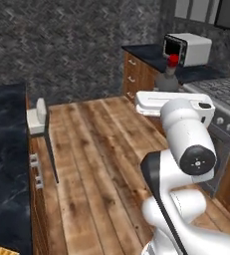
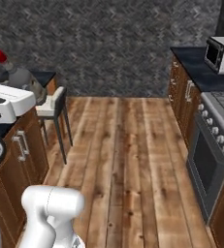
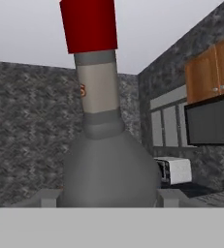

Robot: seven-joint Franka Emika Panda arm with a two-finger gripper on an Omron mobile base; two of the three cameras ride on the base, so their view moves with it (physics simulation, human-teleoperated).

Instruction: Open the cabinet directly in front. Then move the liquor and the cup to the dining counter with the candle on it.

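A plank wood floor (image 2: 128, 160) ran up to a dark herringbone wall (image 2: 108, 43). A white chair (image 1: 38, 118) stood at the left, and a stove (image 2: 215, 140) at the right.

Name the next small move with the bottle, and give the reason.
Probably keep carrying the bottle toward the dining counter, held upright. The hand view shows its round body sitting between the pincer fingers, red cap up, so it looks gripped. In the left base view it rides above the arm, off any surface, while the black marble top lies at the far left.
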